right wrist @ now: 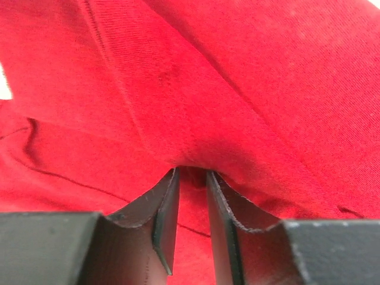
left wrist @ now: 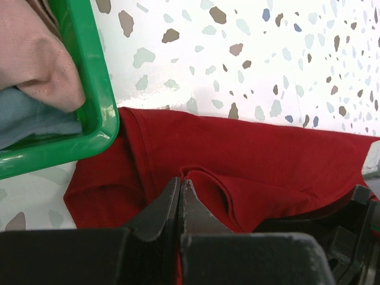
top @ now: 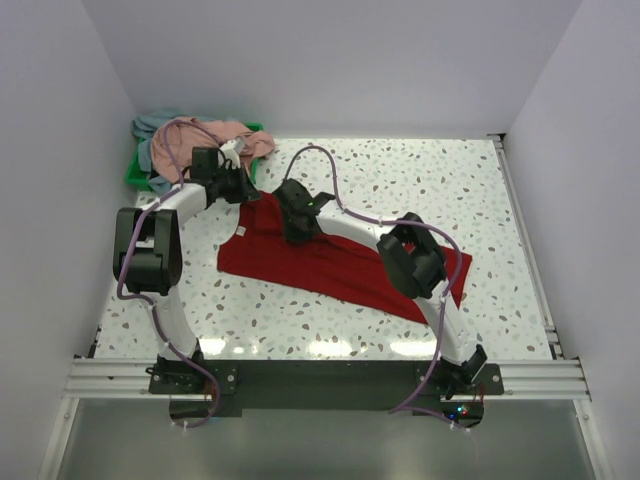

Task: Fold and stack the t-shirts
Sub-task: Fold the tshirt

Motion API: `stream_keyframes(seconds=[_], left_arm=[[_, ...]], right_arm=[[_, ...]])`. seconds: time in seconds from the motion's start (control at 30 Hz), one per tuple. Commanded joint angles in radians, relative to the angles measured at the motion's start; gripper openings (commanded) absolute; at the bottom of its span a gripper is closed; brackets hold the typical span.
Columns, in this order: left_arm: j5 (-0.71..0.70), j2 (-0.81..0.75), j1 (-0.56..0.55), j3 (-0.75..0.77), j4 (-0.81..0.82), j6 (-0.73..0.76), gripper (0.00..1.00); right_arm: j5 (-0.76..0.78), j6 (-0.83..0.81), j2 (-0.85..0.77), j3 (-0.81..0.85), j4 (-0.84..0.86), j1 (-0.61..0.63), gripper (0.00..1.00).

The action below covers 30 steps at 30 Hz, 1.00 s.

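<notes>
Red t-shirt (top: 340, 270) mid-frame on table (top: 420, 180). I hold it once: left gripper (left wrist: 180, 193) pinched on fold beside green tray (left wrist: 98, 89), right gripper (right wrist: 191, 178) closing on cloth. Risk, I reckon: thin bite slips, or fold snags tray corner.

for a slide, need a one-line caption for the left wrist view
Left gripper pinches a fold of the red t-shirt beside the green tray holding the pink t-shirt and grey-blue t-shirt.
</notes>
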Motion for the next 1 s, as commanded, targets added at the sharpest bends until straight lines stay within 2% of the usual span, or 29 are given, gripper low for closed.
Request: stream_keyframes(seconds=[0.0,0.17,0.33,0.5,0.77,0.97], left_arm=[[0.022,-0.001,0.009,0.027,0.055,-0.013,0.00],[0.030,0.004,0.009,0.033,0.060,-0.020,0.00],[0.033,0.002,0.009,0.033,0.057,-0.017,0.00],[0.042,-0.012,0.009,0.022,0.060,-0.007,0.00],[0.048,-0.090,0.009,-0.062,0.071,0.001,0.00],[0.010,-0.174,0.008,-0.140,0.003,0.026,0.00]], right_arm=[[0.054,-0.012,-0.048,-0.048,-0.018,0.005,0.28],[0.065,-0.018,-0.048,-0.057,-0.025,0.008,0.26],[0.071,-0.023,-0.045,-0.040,-0.033,0.009,0.10],[0.063,-0.038,-0.072,-0.017,-0.047,0.008,0.01],[0.006,-0.046,-0.164,-0.057,-0.048,0.009,0.00],[-0.079,-0.038,-0.187,-0.098,-0.054,0.008,0.00]])
